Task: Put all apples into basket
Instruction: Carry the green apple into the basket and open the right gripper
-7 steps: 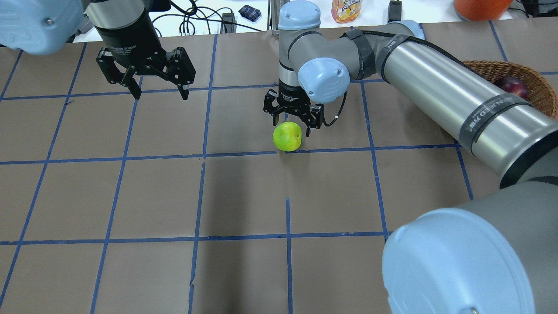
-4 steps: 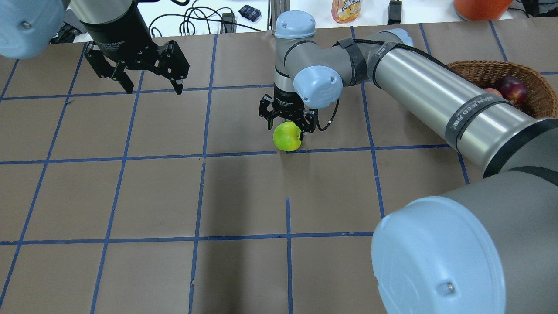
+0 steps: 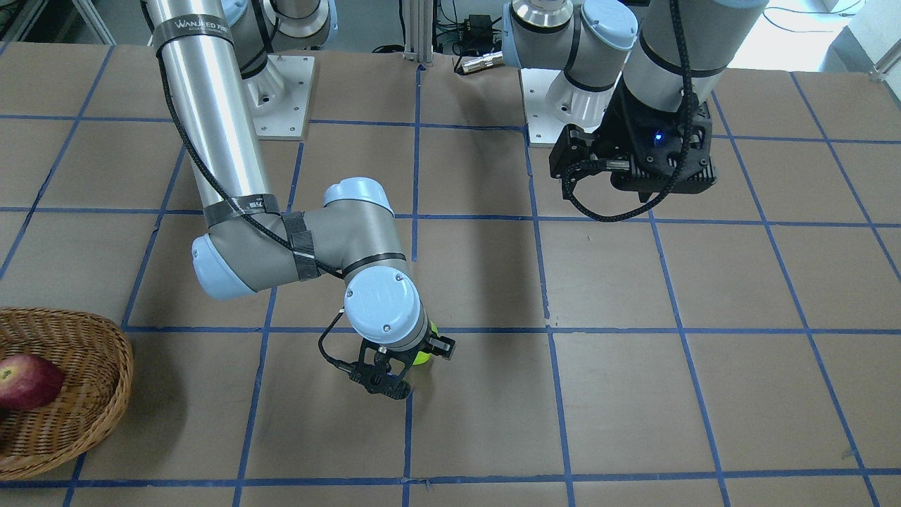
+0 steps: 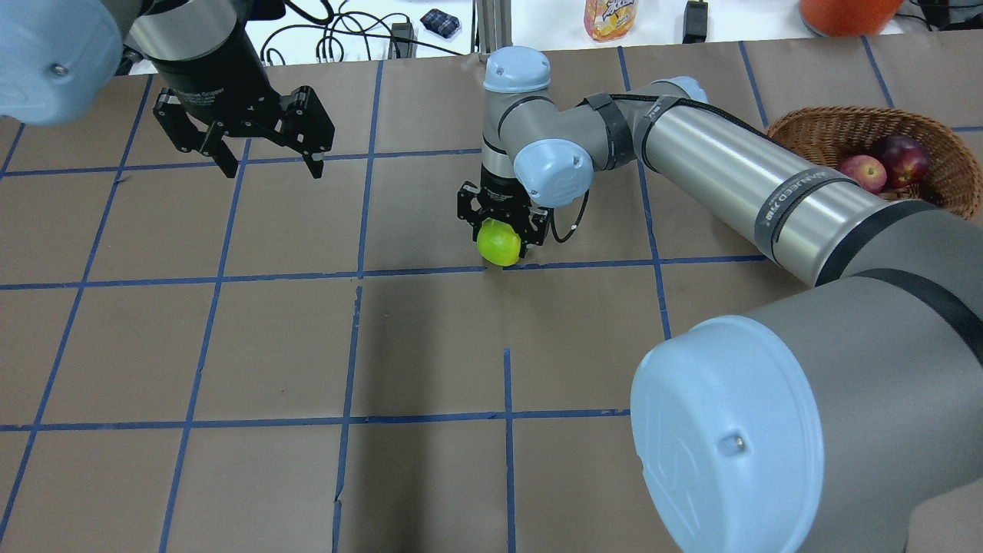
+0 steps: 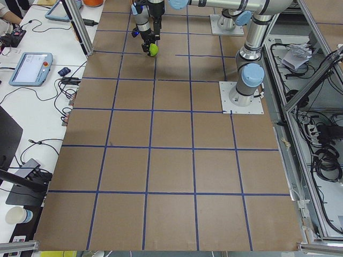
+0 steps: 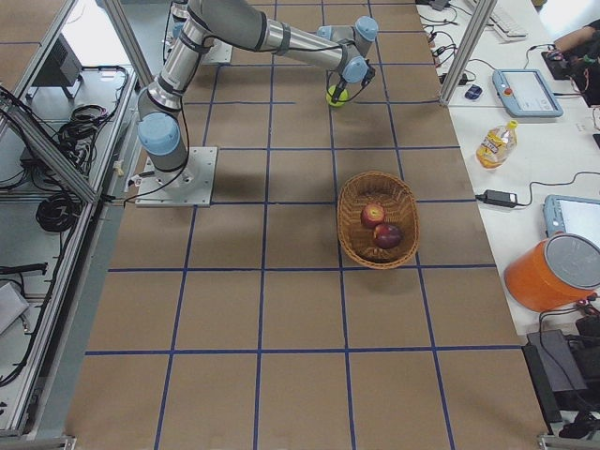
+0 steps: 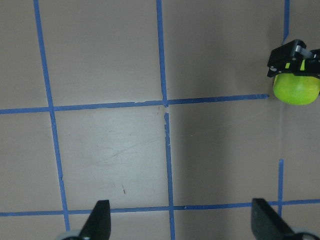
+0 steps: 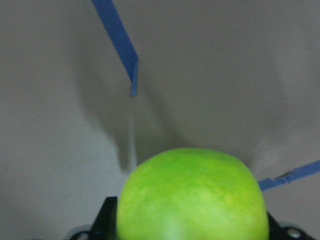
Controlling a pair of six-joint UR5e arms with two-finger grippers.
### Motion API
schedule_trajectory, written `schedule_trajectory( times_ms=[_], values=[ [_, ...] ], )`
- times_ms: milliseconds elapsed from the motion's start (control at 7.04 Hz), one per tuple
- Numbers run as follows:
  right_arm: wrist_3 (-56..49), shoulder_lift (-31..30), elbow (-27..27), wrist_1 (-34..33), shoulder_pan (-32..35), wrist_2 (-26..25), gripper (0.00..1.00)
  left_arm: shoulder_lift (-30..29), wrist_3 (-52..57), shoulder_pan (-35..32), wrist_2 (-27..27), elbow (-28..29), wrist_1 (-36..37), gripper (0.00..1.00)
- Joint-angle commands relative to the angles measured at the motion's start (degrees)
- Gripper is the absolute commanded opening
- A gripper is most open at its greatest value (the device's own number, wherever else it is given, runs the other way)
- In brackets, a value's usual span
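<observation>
The lime green apple (image 4: 499, 246) sits on the table near a blue tape line. It also shows in the front view (image 3: 423, 354) and the right wrist view (image 8: 192, 195). My right gripper (image 4: 501, 236) is down over it, open, one finger on each side. The wicker basket (image 4: 814, 119) stands at the far right and holds the speckled red apple (image 4: 862, 173) and the maroon apple (image 4: 905, 157). My left gripper (image 4: 273, 170) is open and empty, raised above the far left of the table.
A juice bottle (image 4: 610, 17), an orange container (image 4: 845, 11) and cables lie on the white bench beyond the table's far edge. My right arm's long link (image 4: 737, 180) stretches between the basket and the green apple.
My right gripper has come down over the green apple, which now sits between its fingers. The right arm has shifted slightly, baring more of the basket. The left gripper has drifted slightly left.
</observation>
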Motion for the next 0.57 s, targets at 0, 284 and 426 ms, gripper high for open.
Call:
schedule_trajectory(
  times_ms=[0,284,426],
  values=[
    [-0.21,-0.47,-0.29,0.13,-0.07,0.23,0.0,-0.42,0.4,0.31,-0.01,-1.06,0.63,1.0],
    [-2.39,-4.75,-1.52,1.0,-2.34,-0.73,0.0,-1.04,0.84,0.75,0.08,-1.14,0.63,1.0],
    [-9.11,-8.43,-3.35,7.1,-8.27,-0.83,0.0,-1.48,0.84,0.75,-0.01,-1.06,0.72,1.0]
  ],
)
